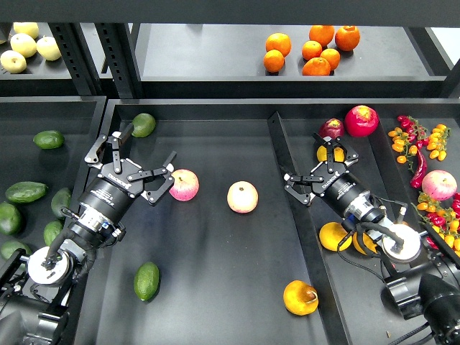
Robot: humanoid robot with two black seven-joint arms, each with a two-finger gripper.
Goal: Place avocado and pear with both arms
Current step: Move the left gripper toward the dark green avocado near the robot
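Observation:
A glossy green avocado [146, 280] lies at the front left of the middle tray [215, 287]. A second avocado [143, 124] lies at the tray's back left corner. The orange-yellow pear [300, 297] with a dark stem end lies at the tray's front right. My left gripper [135, 162] is open and empty, just left of a pink-red apple [183, 185] and well behind the front avocado. My right gripper [314, 167] is open and empty over the divider [287, 208], far behind the pear.
A pale yellow-pink apple [242, 197] sits mid-tray. Several avocados [26, 192] fill the left bin. The right bin holds red apples [361, 120], orange fruit [333, 236], chillies and small tomatoes [415, 147]. Oranges [310, 50] and pale apples [25, 44] sit on the back shelf.

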